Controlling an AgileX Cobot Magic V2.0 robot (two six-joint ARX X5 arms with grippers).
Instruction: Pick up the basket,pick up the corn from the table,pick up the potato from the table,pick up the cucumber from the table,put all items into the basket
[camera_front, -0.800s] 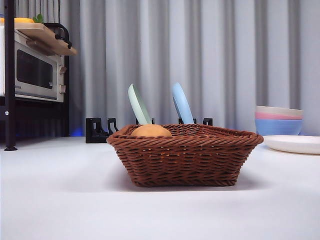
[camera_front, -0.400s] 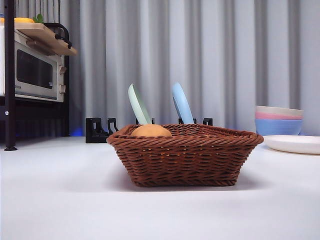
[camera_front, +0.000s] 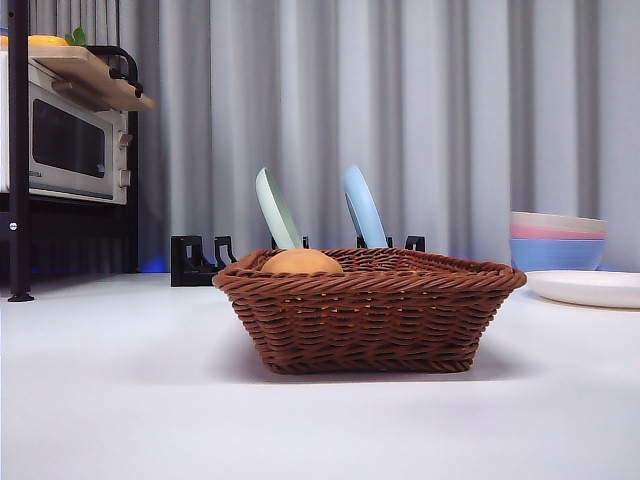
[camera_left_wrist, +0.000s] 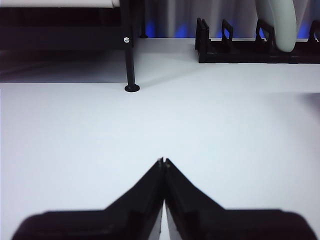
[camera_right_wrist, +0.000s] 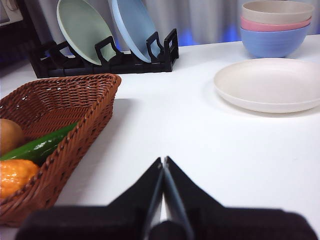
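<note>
White table, grey curtain behind. Near: left gripper over bare tabletop, jaws pressed together, empty. Right gripper likewise closed and empty, just right of the basket. Basket sits mid-table; inside lie corn, cucumber and potato, touching one another. Farther: black plate rack with green and blue plates; cream plate and stacked bowls at right; microwave far left.

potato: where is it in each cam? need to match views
Front view: potato, tan dome just above the basket rim, left of centre.
Left wrist view: not in it.
Right wrist view: potato at the left edge, inside the basket, beside the cucumber.
Shared landmark: green plate in the black rack.
</note>
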